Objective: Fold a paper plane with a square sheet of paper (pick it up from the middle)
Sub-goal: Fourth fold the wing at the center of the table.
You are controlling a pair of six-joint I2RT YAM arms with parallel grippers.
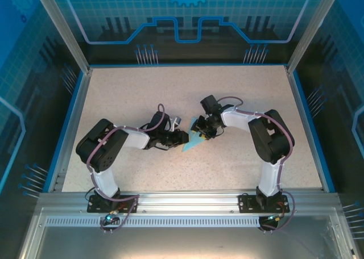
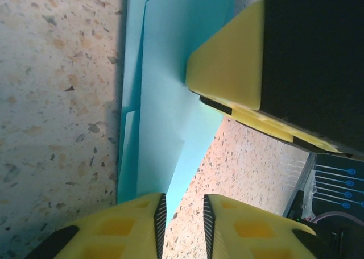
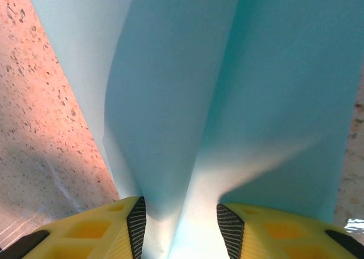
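We find open tabletop (image 1: 142,94) across the upper half of the top view, and a free strip along the lower edge between the two arm bases. At frame centre the left tool (image 1: 183,137) and right tool (image 1: 202,132) nearly meet, with the paper plane (image 1: 192,142) filling the gap. The enclosure posts (image 1: 61,29) and blue side rail (image 1: 68,128) bound the margins.

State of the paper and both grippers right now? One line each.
paper plane: folded to a narrow point, layers showing, reached by both grippers.
left gripper: jaws slightly apart, the plane's edge between them.
right gripper: jaws apart, the plane's raised fold between them.
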